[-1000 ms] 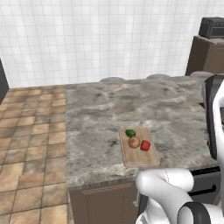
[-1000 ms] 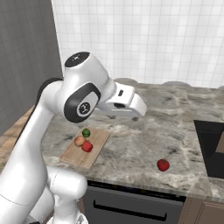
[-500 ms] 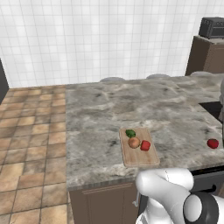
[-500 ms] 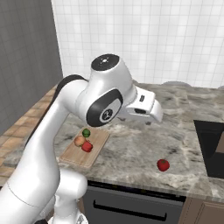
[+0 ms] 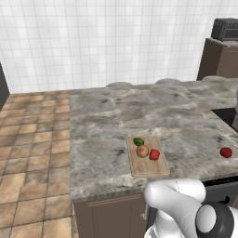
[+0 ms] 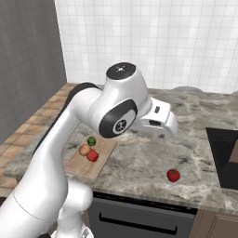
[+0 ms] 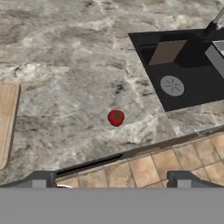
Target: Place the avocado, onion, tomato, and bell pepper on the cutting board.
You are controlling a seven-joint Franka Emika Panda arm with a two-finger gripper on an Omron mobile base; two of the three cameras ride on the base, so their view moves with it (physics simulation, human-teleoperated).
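The light wooden cutting board [image 5: 145,168] [image 6: 81,166] lies near the counter's front edge, and its end shows at the left of the hand view [image 7: 6,118]. Three vegetables sit close together on it: the green avocado [image 5: 138,141] [image 6: 91,141], the tan onion [image 5: 142,151] [image 6: 84,149] and the blocky red bell pepper [image 5: 154,155] [image 6: 93,155]. The round red tomato [image 5: 226,152] [image 6: 173,175] [image 7: 116,117] rests alone on the grey stone counter, well right of the board. My gripper [image 7: 111,183] hovers above the counter and looks down at the tomato. It is open and holds nothing.
A black sink [image 7: 183,74] [image 6: 223,153] is set into the counter just beyond the tomato. The counter's front edge runs close below the tomato, with tiled floor [image 7: 166,166] beyond it. A dark appliance [image 5: 226,29] stands on a brown cabinet at the back right.
The arm has swung to the right, away from the board and out of the left base view. The vegetables and board have not moved. The gripper has stayed open.
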